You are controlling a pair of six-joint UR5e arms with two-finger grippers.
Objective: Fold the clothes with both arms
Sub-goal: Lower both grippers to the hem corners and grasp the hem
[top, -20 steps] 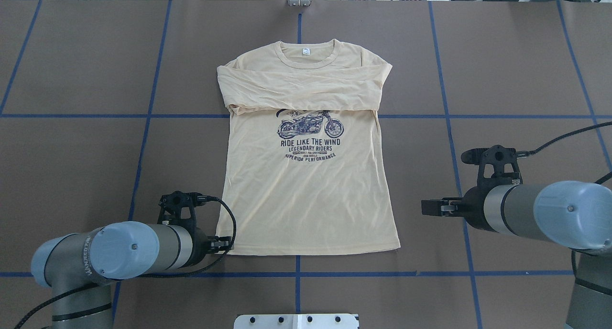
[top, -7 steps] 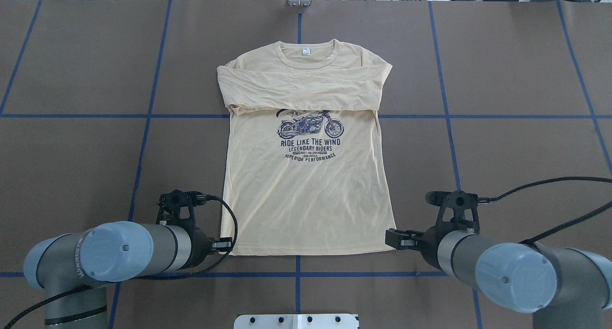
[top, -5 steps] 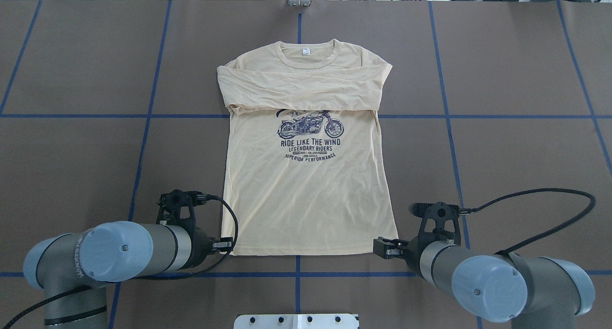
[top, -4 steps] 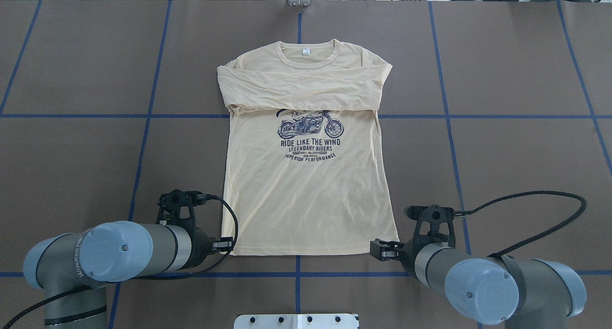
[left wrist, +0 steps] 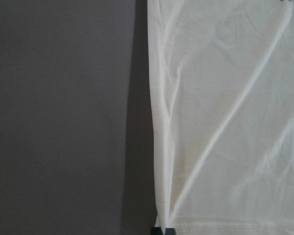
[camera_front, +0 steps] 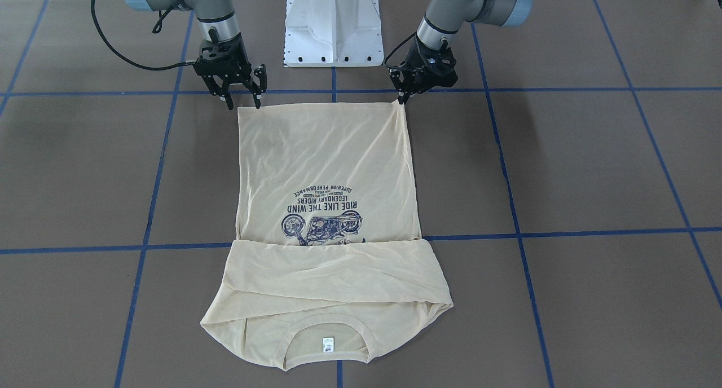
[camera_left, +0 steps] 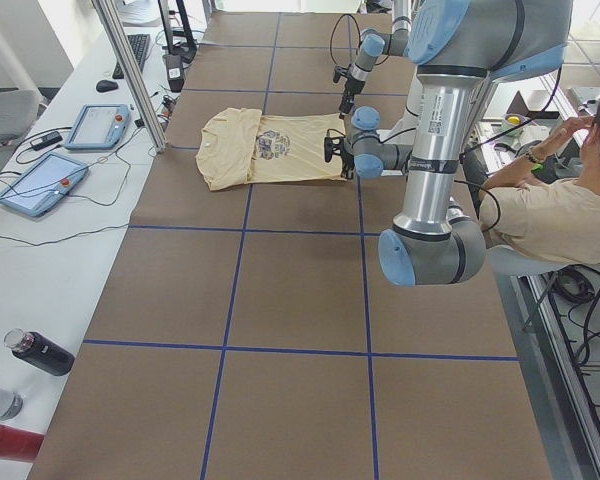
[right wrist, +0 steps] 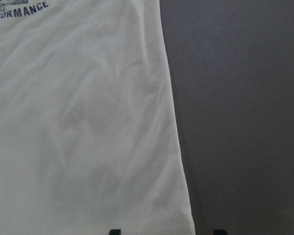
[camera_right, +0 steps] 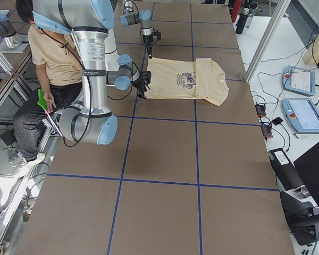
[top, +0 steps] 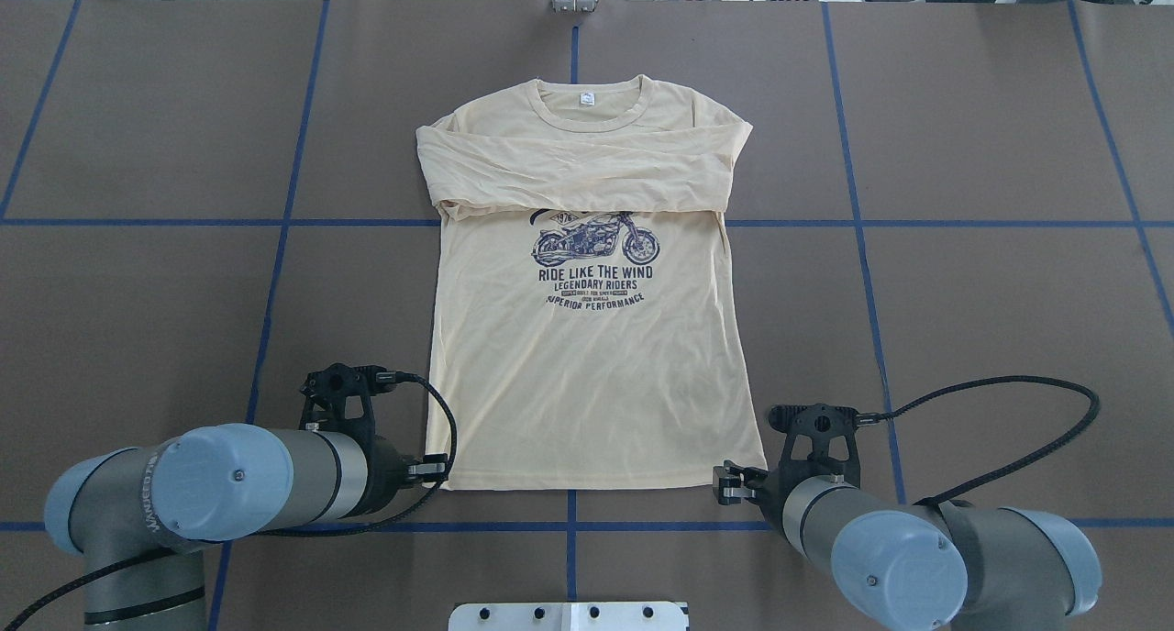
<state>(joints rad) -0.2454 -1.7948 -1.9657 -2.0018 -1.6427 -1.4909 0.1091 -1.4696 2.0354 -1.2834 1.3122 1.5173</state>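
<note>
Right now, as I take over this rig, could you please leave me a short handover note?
Left pincer: shut on its hem corner of the pale yellow long-sleeved T-shirt.
Right pincer: open, straddling the other hem corner, not gripping.
Shirt lies flat, print up, on the brown table, collar away from the robot.
Done: both sleeves folded across the chest.
To do: close the right pincer, then probably carry the hem to the collar.

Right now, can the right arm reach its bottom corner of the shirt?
Probably yes: the right gripper is open astride that corner of the shirt, and nothing lies in the way.
</note>
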